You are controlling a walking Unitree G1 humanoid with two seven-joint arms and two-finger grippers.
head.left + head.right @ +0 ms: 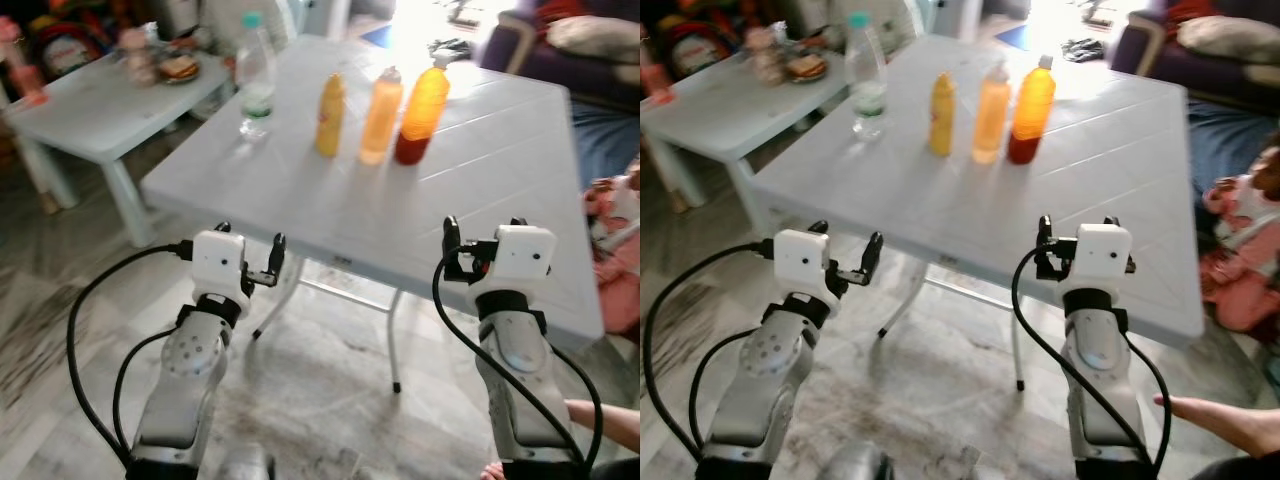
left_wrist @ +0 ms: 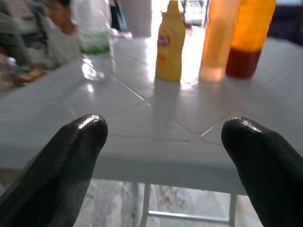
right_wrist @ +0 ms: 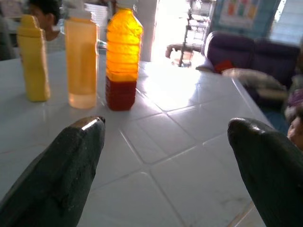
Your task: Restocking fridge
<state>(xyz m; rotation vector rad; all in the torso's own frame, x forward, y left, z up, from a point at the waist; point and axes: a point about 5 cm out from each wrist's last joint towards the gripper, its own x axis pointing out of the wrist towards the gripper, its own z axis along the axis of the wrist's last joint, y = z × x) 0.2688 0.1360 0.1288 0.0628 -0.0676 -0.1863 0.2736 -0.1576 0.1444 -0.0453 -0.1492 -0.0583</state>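
The step in hand looks like the approach to the white table (image 1: 480,200), where four bottles wait to go to the fridge: a clear bottle (image 1: 256,75) with a green cap on the far left, then a close row of a yellow squeeze bottle (image 1: 331,115), a pale orange bottle (image 1: 381,116) and an orange bottle with a dark red base (image 1: 422,112), all upright and well beyond the near edge. To do it well, the robot probably needs to step closer first, then pick an end bottle, since the three in the row stand nearly touching and fingers pushed between them could tip a neighbour. Both arms are raised side by side before the near table edge, forearms pointing forward. The left gripper (image 2: 161,156) has its jaws spread wide and holds nothing; the right gripper (image 3: 165,161) is likewise wide open and empty, aimed across the tabletop towards the row.
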